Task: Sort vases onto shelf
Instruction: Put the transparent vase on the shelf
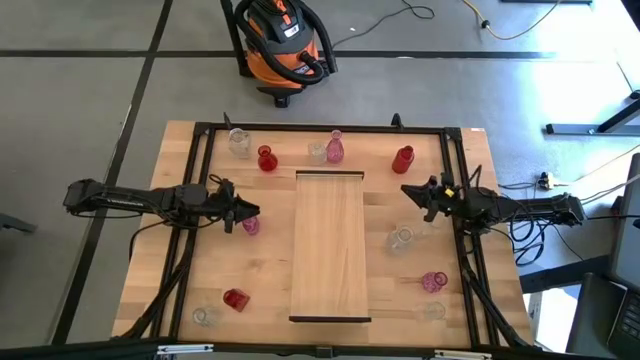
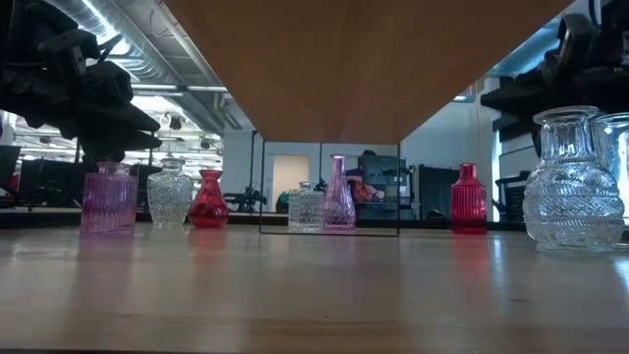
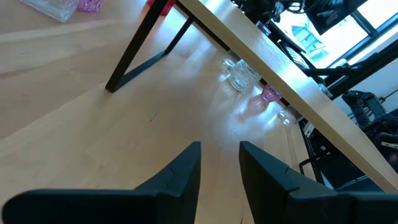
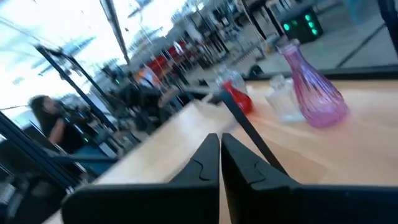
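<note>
The shelf (image 1: 330,245), a pale plank on thin black legs, stands mid-table with nothing on its top. Small glass vases stand on their bases on the tabletop around it: clear (image 1: 238,141), red (image 1: 266,158), clear (image 1: 317,151), pink (image 1: 335,147) and red (image 1: 403,159) along the far side. A pink one (image 1: 250,226) stands on the left, while a clear one (image 1: 400,238) and a pink one (image 1: 434,282) stand on the right. My left gripper (image 3: 221,165) hovers open and empty beside the left pink vase. My right gripper (image 4: 220,152) is shut and empty, right of the shelf.
More vases stand near the front edge: red (image 1: 236,299) and clear (image 1: 205,317) on the left, clear (image 1: 432,311) on the right. A black frame (image 1: 320,128) rims the table. An orange shop vacuum (image 1: 282,45) stands on the floor beyond it. A person (image 4: 46,118) sits in the room.
</note>
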You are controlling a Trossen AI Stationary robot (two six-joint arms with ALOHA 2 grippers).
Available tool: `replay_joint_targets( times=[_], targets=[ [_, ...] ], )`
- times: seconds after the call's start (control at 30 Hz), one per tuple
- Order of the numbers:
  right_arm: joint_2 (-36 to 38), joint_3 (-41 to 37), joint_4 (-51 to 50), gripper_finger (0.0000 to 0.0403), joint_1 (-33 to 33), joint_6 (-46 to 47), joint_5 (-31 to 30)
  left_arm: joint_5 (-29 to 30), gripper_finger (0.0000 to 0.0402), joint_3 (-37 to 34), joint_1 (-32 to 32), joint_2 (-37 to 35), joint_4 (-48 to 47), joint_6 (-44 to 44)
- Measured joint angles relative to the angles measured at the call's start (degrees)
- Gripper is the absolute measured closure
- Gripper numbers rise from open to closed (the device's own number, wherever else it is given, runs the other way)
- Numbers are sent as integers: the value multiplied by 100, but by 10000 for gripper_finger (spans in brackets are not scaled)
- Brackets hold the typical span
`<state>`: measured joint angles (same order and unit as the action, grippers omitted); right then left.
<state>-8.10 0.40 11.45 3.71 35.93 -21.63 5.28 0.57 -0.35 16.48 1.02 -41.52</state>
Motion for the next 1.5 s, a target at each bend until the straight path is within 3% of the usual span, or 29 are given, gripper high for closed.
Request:
replay_joint_targets(
  times=[0.2,0.3,0.53,0.63,0.8,1.13,1.33,1.5],
  targets=[
    [2,0,927,400,2,47,-73,93,298,-1,1,1,48,-316],
    [2,0,1249,400,0,380,-619,371,298,-1,-1,-1,302,-1028],
    [2,0,1609,400,0,871,-1787,2423,298,-1,4,-1,1393,-1829],
    [1,0,1674,400,0,914,-2172,3001,298,-1,4,-1,1969,-1833],
    [2,4,2039,400,0,913,-2240,3231,298,-1,4,-1,2812,-1770],
    [2,7,2059,400,1,887,-2129,3042,298,-1,8,1,3729,-1519],
    [2,8,2197,400,0,882,-1843,3829,298,-1,8,1,4423,-1319],
    [1,11,2650,400,0,802,-1801,3571,298,1,8,1,5094,-867]
  ],
)
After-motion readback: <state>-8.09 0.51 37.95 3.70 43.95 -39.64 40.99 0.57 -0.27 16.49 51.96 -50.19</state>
